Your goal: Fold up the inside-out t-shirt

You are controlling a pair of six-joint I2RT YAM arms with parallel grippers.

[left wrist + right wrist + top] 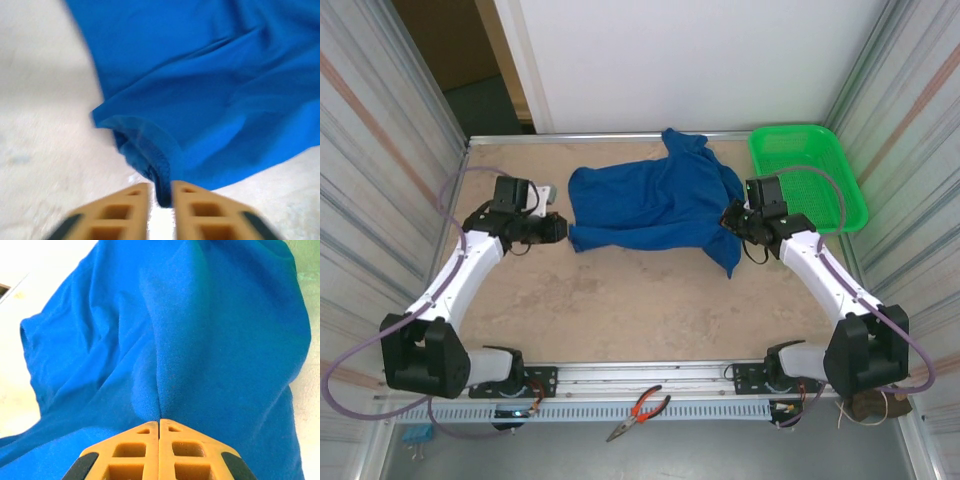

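Observation:
The inside-out t-shirt point(650, 205) lies rumpled and spread across the back middle of the table, royal blue, with one part trailing toward the front right. My left gripper point(560, 228) is at the shirt's left edge. In the left wrist view its fingers point(161, 192) stand slightly apart, with a rolled hem of the t-shirt point(210, 90) still lying in the narrow gap. My right gripper point(730, 218) is at the shirt's right side. Its tips point(159, 422) are pressed together on a raised ridge of the t-shirt point(200, 330).
A green mesh basket point(807, 175) stands at the back right corner, just beyond the right arm. Red-handled pliers point(640, 410) lie on the rail in front of the arm bases. Striped curtains close in the table's left and right sides.

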